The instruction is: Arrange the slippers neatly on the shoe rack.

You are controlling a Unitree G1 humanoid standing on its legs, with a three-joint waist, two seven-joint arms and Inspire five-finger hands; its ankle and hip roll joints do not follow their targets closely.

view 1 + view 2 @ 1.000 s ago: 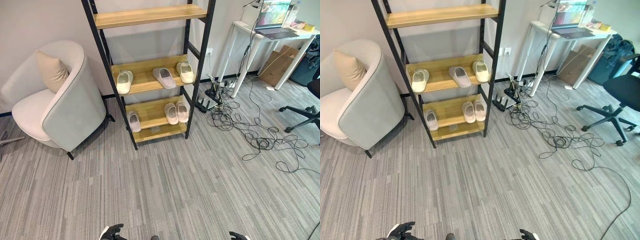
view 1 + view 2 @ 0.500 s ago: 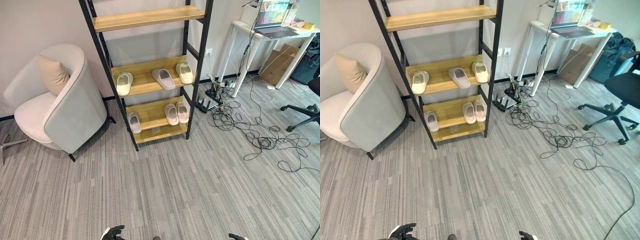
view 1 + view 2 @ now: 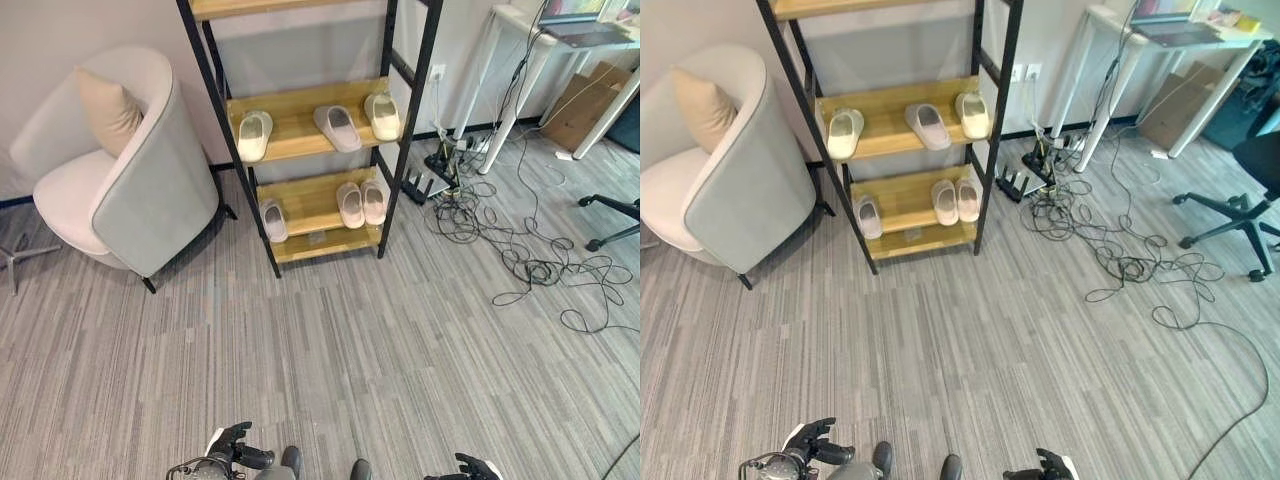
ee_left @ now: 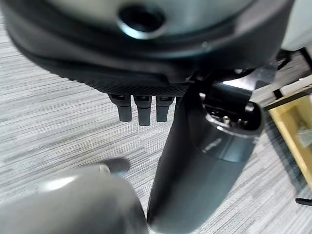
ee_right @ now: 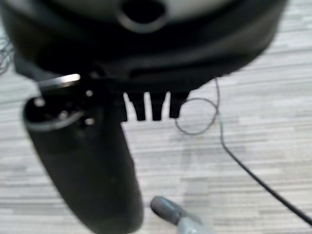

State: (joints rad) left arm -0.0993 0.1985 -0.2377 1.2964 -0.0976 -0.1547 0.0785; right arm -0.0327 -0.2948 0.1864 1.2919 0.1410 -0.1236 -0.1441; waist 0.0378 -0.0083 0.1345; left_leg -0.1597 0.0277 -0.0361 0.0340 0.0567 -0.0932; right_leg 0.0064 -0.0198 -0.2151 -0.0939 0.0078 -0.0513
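Slippers are sitting on the shoe rack [image 3: 405, 100]: 3 on the middle shelf [image 3: 300, 125] — a pale one [image 3: 253, 135] at its left, a grey one [image 3: 338, 127] angled, a pale one [image 3: 382, 115] at its right — and 3 on the bottom shelf [image 3: 315, 215]. Both hands are hanging low over the carpet [image 3: 350, 350], well apart from the rack and holding nothing. The left hand [image 3: 235, 455] and the right hand [image 3: 470, 467] are keeping their fingers [image 4: 139, 109] straight and relaxed. An armchair [image 3: 120, 190] is standing beside the rack.
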